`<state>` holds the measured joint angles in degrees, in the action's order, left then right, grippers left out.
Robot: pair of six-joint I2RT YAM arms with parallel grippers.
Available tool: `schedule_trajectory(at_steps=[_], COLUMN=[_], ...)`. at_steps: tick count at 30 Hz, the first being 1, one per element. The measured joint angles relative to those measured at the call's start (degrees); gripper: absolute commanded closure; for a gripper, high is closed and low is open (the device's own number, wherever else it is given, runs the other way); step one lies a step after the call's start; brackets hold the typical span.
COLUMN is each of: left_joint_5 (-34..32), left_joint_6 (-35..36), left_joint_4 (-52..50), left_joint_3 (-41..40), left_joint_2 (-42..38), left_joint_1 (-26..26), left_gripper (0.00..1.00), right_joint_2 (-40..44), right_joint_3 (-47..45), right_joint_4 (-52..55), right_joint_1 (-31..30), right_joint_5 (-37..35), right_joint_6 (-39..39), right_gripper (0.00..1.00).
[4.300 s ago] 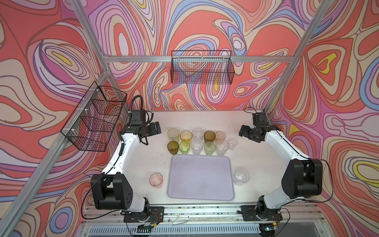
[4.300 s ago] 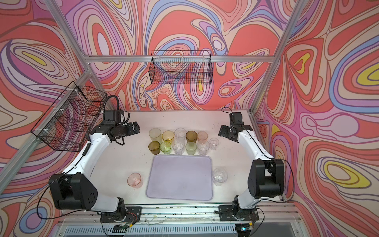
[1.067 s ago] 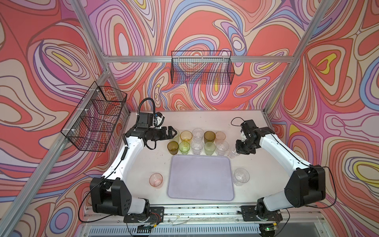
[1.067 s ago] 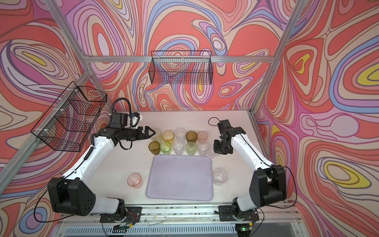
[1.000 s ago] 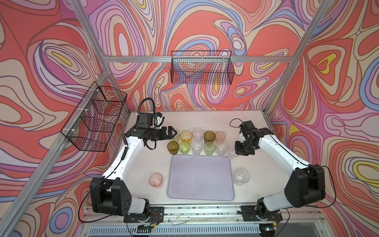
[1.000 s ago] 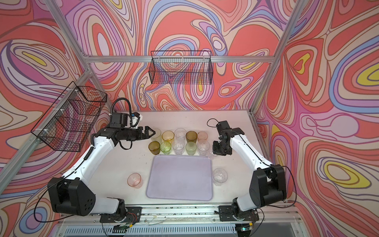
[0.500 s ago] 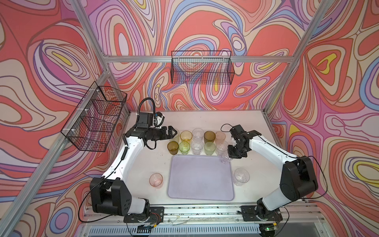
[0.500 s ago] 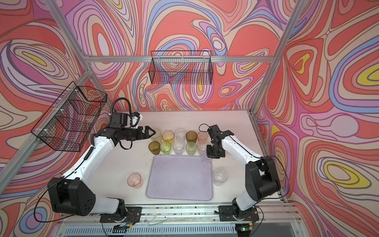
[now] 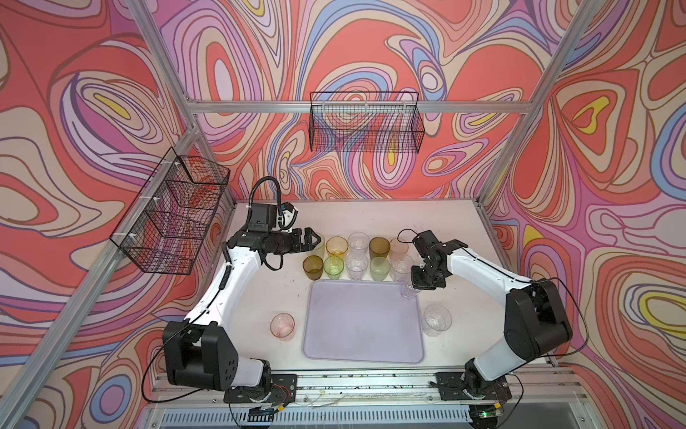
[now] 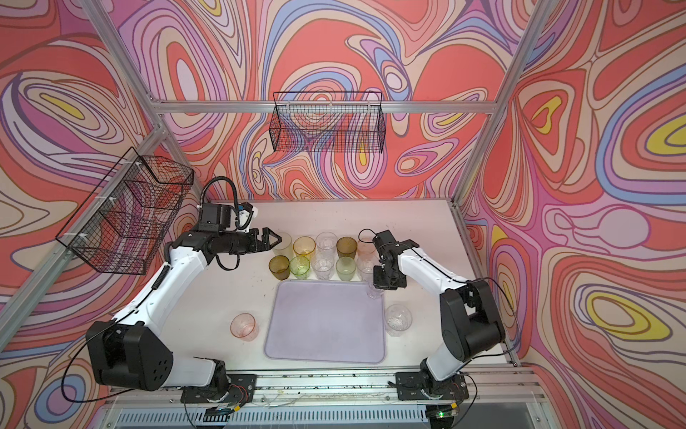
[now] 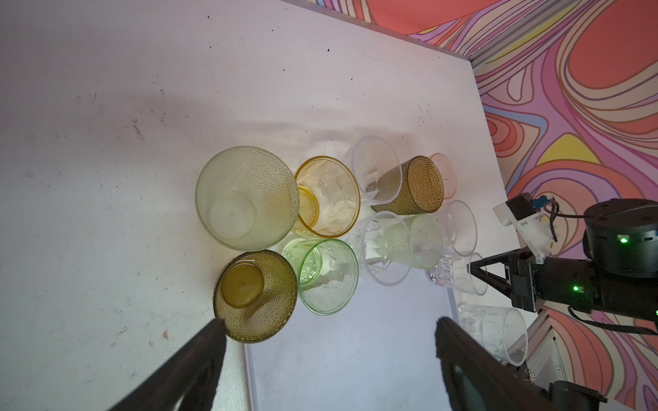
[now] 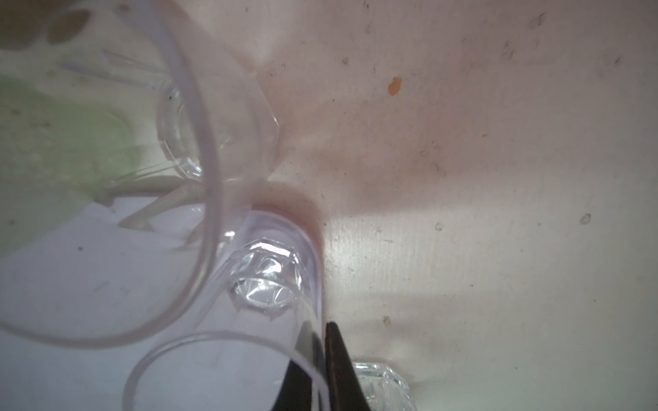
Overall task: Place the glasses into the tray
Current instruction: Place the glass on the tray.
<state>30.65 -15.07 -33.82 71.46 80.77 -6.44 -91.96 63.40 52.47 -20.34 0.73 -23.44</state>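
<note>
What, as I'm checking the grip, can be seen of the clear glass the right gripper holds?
The clear glass is a small smooth-walled tumbler with a thick faceted base, empty and mouth up. It is over the tray's far right corner; whether its base touches the tray is unclear. The right gripper is shut on its wall, one finger inside, one outside.

Back basket point(image 9: 365, 122) and side basket point(image 9: 170, 217) hang on metal rails in front of swirled walls point(image 9: 371, 44).
</note>
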Motion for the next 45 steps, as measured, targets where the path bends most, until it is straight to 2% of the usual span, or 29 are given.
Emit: schedule_trajectory(at_steps=[11,23,35,45], left_joint_5=[0.00,-0.02,-0.39,-0.50], left_joint_6=[0.00,0.00,-0.20,-0.22], left_joint_4=[0.00,-0.02,-0.02,-0.04], left_joint_3=[0.00,0.00,0.00,0.00], left_joint_2=[0.00,0.00,0.00,0.00], left_joint_1=[0.00,0.00,0.00,0.00], left_gripper=[0.06,0.06,0.06,0.06], right_joint_2=[-0.42,0.81,11.17,18.16], right_joint_3=[-0.02,1.55,7.93,6.08], right_joint_4=[-0.87,2.29,14.47,21.29], right_joint_1=[-0.28,-0.94,-2.99,-7.04], right_joint_5=[-0.17,-0.87,-0.70,1.01], right_joint_6=[-0.44,-0.61,-2.25,-7.15], right_gripper=[0.84,0.64,0.61,0.61])
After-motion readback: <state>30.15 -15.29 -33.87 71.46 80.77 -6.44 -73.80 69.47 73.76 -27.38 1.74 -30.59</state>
